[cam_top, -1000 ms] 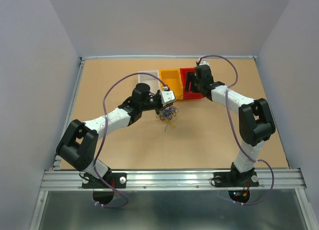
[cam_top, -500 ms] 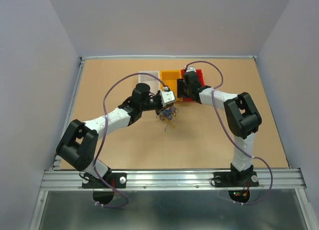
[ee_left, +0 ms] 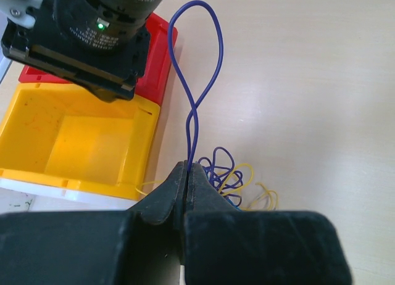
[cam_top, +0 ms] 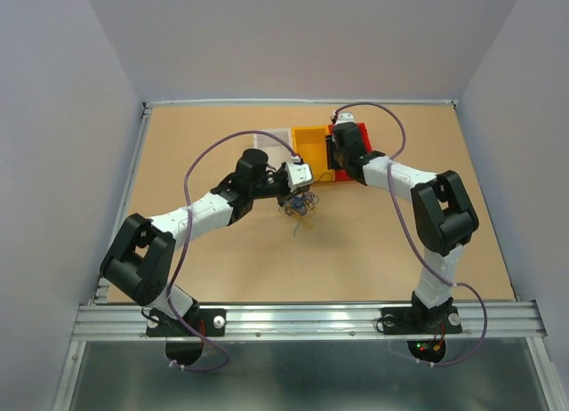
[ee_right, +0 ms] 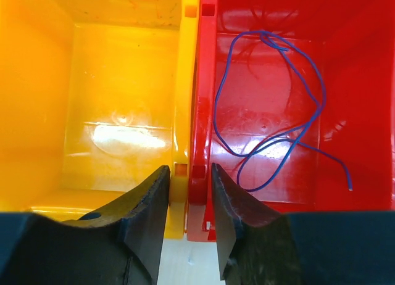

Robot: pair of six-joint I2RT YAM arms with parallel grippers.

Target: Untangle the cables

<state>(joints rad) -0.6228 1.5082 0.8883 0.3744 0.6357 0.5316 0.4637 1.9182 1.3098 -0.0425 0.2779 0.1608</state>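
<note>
My left gripper (ee_left: pixel 187 169) is shut on a thin purple cable (ee_left: pixel 213 57) whose loop stands up from the fingertips. Below it lies a tangle of purple, blue and yellow cables (ee_left: pixel 237 177) on the table; the tangle shows in the top view (cam_top: pixel 300 206) just under the left gripper (cam_top: pixel 296 187). My right gripper (ee_right: pixel 188 174) is open and empty. Its jaws straddle the touching walls of the yellow bin (ee_right: pixel 117 94) and the red bin (ee_right: pixel 364 112). One blue cable (ee_right: pixel 274 94) lies loose in the red bin.
The yellow bin (cam_top: pixel 311 144) and red bin (cam_top: pixel 360 131) stand side by side at the back centre, with a white tray (cam_top: pixel 267 137) to their left. The right wrist's black body (ee_left: pixel 92 32) hangs over the bins, close to the held loop.
The right arm moved slightly left from over the red bin to the seam between the two bins. The left arm and its held cable have not moved.
</note>
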